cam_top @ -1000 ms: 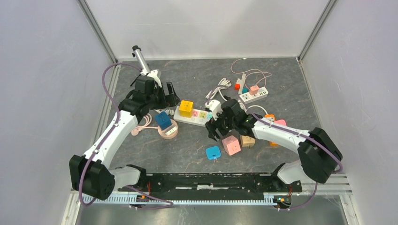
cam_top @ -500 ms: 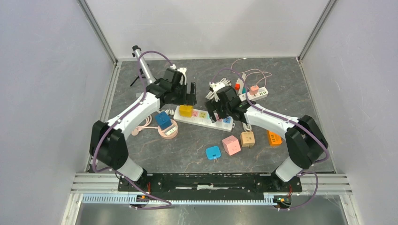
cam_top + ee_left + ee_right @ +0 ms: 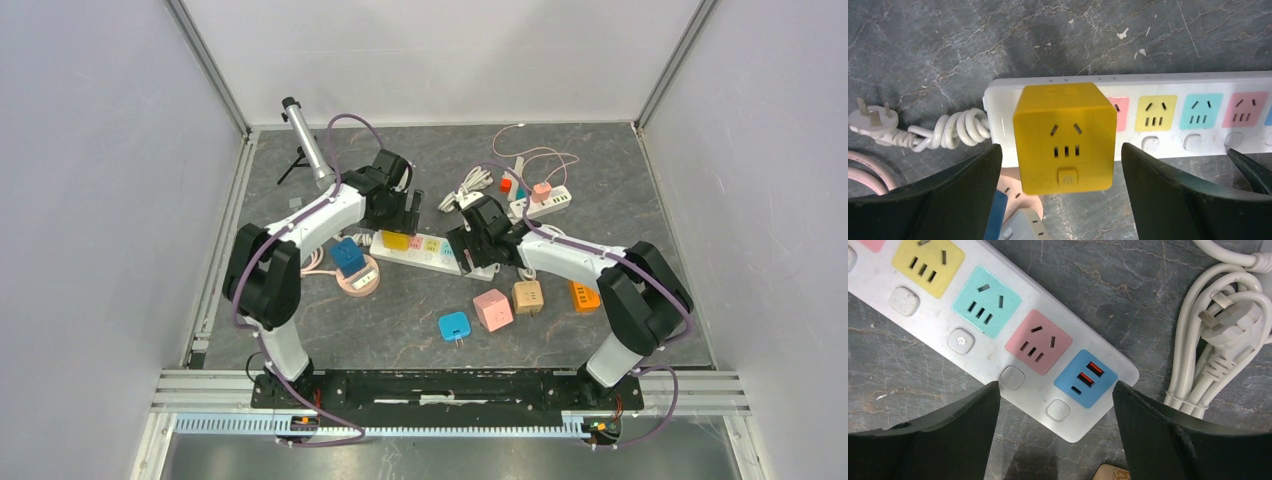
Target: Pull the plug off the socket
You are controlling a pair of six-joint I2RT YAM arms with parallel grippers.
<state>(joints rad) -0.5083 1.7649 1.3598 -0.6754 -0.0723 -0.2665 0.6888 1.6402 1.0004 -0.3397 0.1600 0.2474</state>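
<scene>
1. the yellow cube plug (image 3: 1064,137) sits plugged into the first socket at the cord end of the white power strip (image 3: 1173,82), which lies in the middle of the table.
2. the left gripper (image 3: 1060,150) hangs over the cube with its jaws wide apart, one finger on each side and a gap showing on both; it grips nothing.
3. the right gripper (image 3: 1055,387) is also spread wide and holds nothing, above the far end of the strip by the pink socket and the blue usb panel.
4. just beside the cube, the strip's coiled white cord (image 3: 955,130) curls off its end.
5. a round pink socket base (image 3: 358,280) carrying a blue cube (image 3: 347,255) lies close below the left finger.
6. a bundled white cable (image 3: 1223,330) lies just past the strip's usb end.
7. nearer the arm bases lie a pink cube (image 3: 492,309), a light blue cube (image 3: 454,326), a tan cube (image 3: 527,297) and an orange adapter (image 3: 583,295), all apart from the strip.
8. a second strip (image 3: 540,203) lies further back.
</scene>
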